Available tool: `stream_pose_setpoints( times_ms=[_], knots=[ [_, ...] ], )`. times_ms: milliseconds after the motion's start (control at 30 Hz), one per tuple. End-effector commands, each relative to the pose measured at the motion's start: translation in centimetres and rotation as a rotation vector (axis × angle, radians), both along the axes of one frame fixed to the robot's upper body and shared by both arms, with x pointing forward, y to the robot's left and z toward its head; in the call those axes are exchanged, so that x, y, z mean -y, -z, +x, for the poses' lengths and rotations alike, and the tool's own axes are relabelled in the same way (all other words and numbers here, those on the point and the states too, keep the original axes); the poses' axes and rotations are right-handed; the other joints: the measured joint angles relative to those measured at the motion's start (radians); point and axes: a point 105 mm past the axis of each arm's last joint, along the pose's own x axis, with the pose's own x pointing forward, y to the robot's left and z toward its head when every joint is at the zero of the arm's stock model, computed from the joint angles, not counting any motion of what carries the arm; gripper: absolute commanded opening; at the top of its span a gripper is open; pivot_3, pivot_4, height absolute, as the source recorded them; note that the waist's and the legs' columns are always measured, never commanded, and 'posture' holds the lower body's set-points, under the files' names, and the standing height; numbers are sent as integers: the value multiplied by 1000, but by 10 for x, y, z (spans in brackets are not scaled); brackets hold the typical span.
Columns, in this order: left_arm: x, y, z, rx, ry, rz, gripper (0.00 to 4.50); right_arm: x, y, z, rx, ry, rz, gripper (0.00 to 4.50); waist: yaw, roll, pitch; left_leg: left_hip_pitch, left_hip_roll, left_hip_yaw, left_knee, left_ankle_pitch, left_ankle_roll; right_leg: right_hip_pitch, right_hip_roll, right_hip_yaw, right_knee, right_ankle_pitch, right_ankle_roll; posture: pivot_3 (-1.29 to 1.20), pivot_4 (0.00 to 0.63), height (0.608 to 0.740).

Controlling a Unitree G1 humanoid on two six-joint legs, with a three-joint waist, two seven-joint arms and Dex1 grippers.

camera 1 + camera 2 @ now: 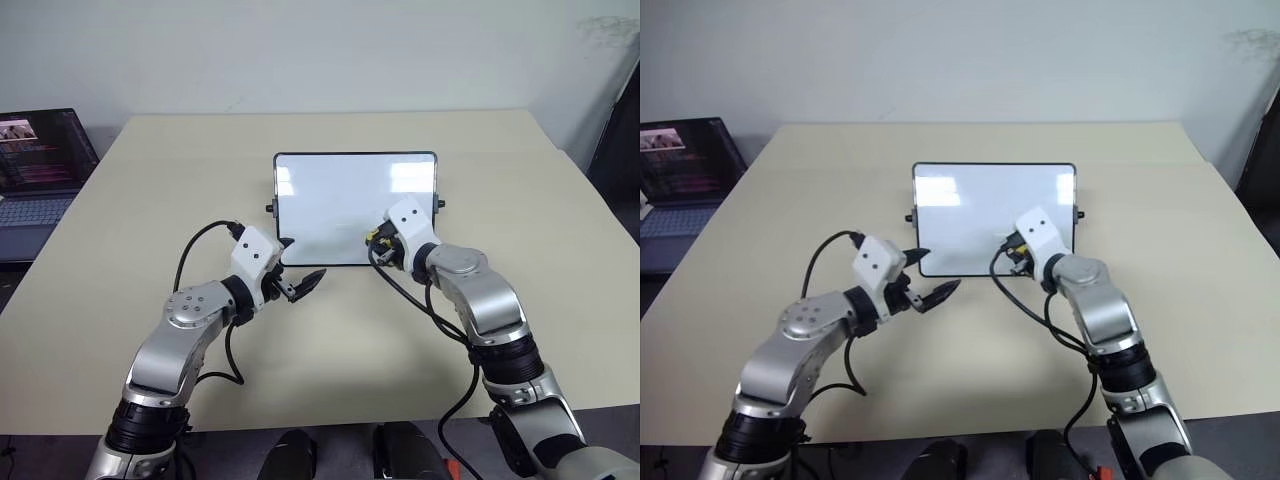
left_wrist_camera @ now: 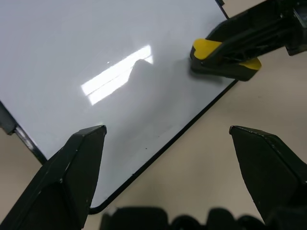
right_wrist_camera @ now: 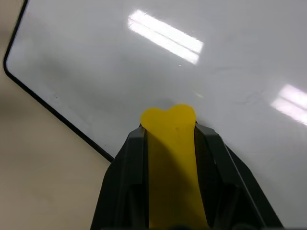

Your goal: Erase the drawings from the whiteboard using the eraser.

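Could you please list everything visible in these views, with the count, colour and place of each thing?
whiteboard: one, glossy white with a thin black frame, standing mid-table ahead of both arms; no drawings visible on it.
eraser: one, yellow, clamped in the right gripper, its tip at the board's surface near the lower edge.
table: one, beige, under everything.
laptop: one, dark with a lit screen, off the table's left side.
left gripper: one, black fingers, open, at the board's lower left corner, holding nothing.
right gripper: one, black fingers, shut on the eraser, at the board's lower right part.
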Motion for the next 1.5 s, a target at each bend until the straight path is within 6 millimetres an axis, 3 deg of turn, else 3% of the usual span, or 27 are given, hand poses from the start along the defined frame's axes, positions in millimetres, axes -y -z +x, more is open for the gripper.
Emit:
stream_pose_setpoints(
  times_ms=[33, 367, 600, 733, 1500],
  knots=[
    [12, -10, -7, 37, 85, -2, 4500, 18, -20, -2, 48, 60, 26, 996, 0, 0, 0, 0, 0, 0, 0, 0, 0, 0, 0, 0, 0, 0, 0, 0, 150, 740],
    [37, -13, -33, -38, 338, -89, 4500, 65, -13, -16, -20, 239, 25, 996, -2, 0, 0, 0, 0, 1, 0, -1, 1, 0, 0, 0, 0, 0, 0, 0, 150, 740],
    [38, -12, -37, -46, 397, -96, 4500, 97, 8, -32, -108, 382, 39, 996, -2, 0, 0, 0, 0, 2, 0, -1, 2, 0, 0, 1, 1, 0, 0, 0, 150, 740],
    [40, -9, -41, -45, 427, -95, 4500, 115, 13, -31, -130, 486, 85, 996, -3, 0, 0, 1, 0, 3, 0, -1, 2, 0, 0, 1, 1, 0, 0, 0, 150, 740],
    [37, -8, -44, -43, 429, -57, 4500, 106, 23, -22, -159, 490, 152, 996, -3, 0, 0, 1, 0, 3, 0, -1, 2, 0, 1, 1, 1, 0, 0, 0, 150, 740]
  ],
)
